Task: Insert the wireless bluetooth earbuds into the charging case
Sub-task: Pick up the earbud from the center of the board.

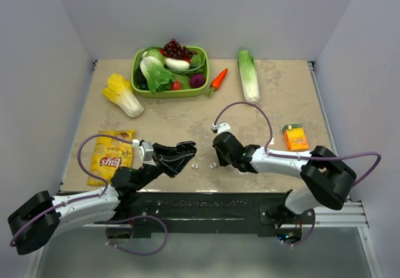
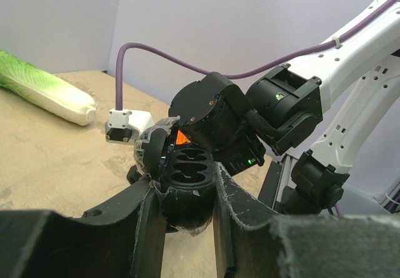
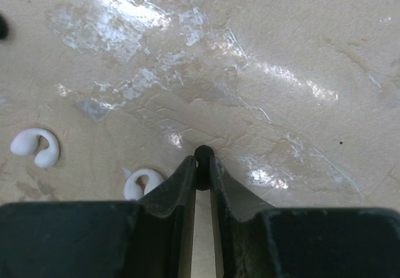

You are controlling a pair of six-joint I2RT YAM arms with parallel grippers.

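On the tabletop (image 3: 281, 40): two earbuds (image 3: 35, 148), probably light and slick; pinch mid-body. Left gripper (image 2: 185, 189) clamps the charging case (image 2: 187, 164); right gripper (image 3: 200, 163) all but together.

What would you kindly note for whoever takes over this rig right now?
Left gripper: shut on the small black rounded plastic charging case, lid open, slots empty.
Right gripper: nearly shut, holding nothing.
Two tiny glossy white curled earbuds: loose on the beige table, near the right gripper.
Done: case open and presented. Left: seat both earbuds.
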